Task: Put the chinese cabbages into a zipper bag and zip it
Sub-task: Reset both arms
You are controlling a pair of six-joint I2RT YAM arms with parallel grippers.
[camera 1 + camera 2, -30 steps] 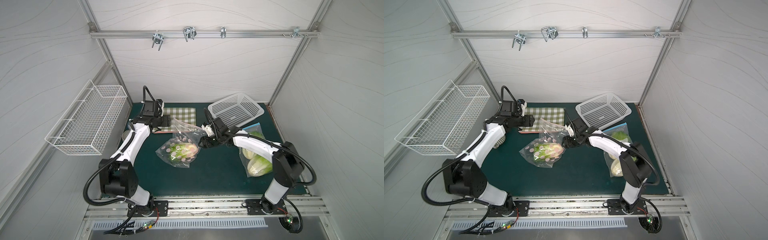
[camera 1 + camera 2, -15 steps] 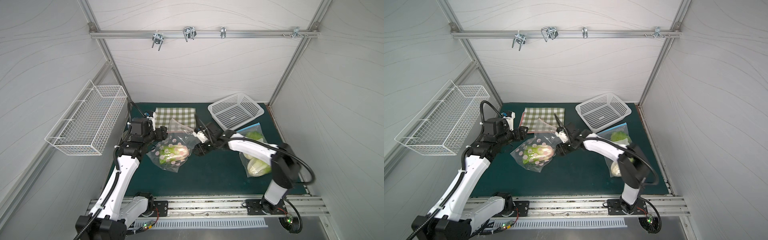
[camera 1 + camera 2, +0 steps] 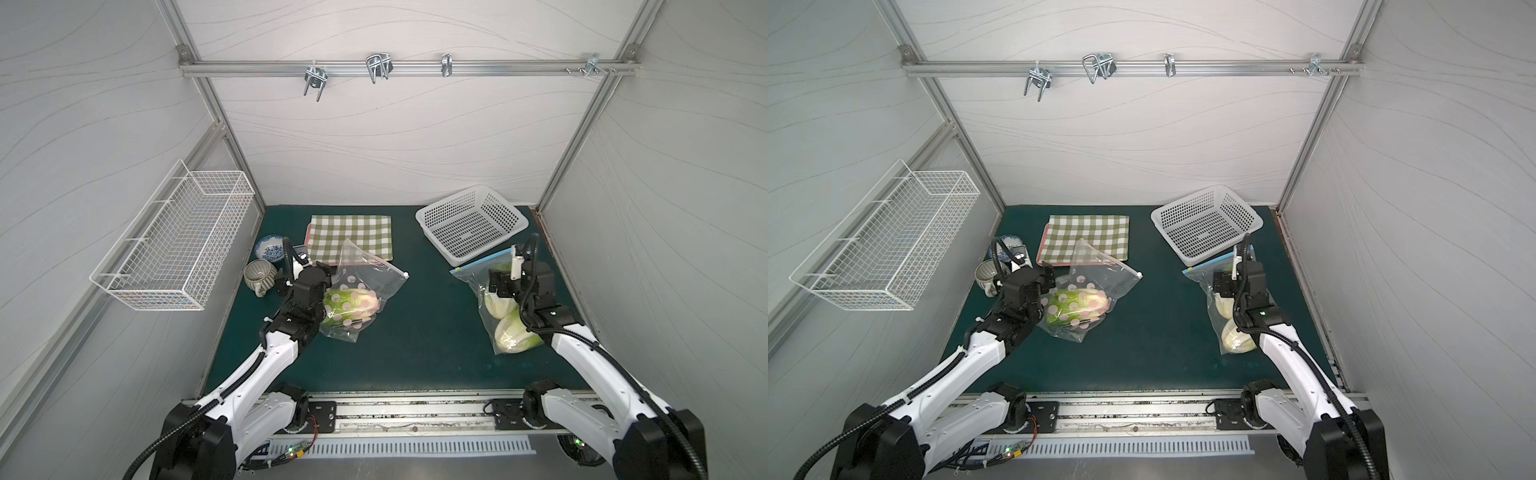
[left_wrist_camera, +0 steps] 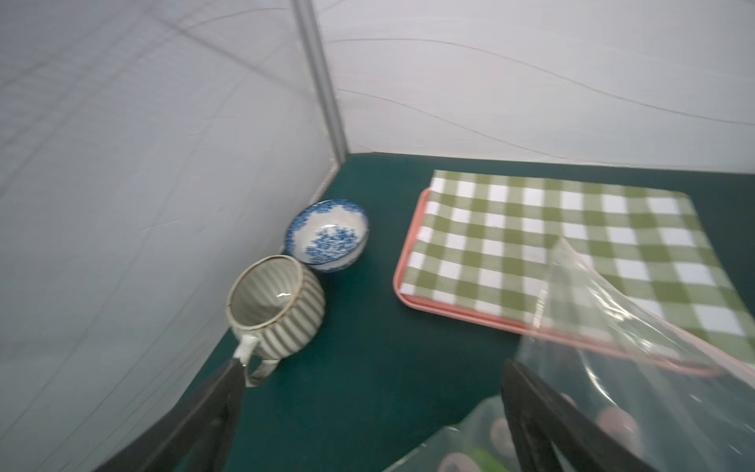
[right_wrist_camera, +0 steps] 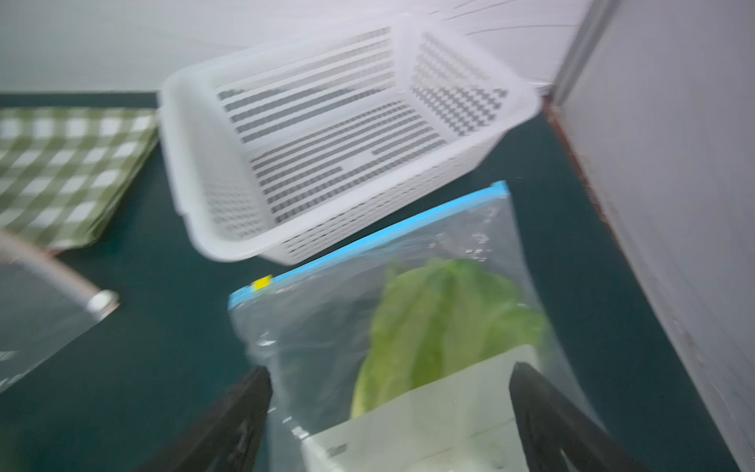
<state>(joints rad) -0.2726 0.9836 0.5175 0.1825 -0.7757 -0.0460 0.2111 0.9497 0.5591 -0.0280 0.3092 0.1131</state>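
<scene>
Left gripper (image 4: pixel 372 365): jaws spread wide, empty, beside pink-dotted clear zipper bag (image 3: pixel 370 282) holding one chinese cabbage (image 3: pixel 353 301). Right gripper (image 5: pixel 388 367): jaws spread wide, empty, over blue-zipped clear bag (image 5: pixel 327 327) holding two more cabbages (image 3: pixel 515 336). Both bags lie on the dark green table (image 3: pixel 415 353).

the zipper bag (image 3: pixel 376 277) is glossy clear plastic, the basket (image 3: pixel 469 232) matt white plastic.
</scene>
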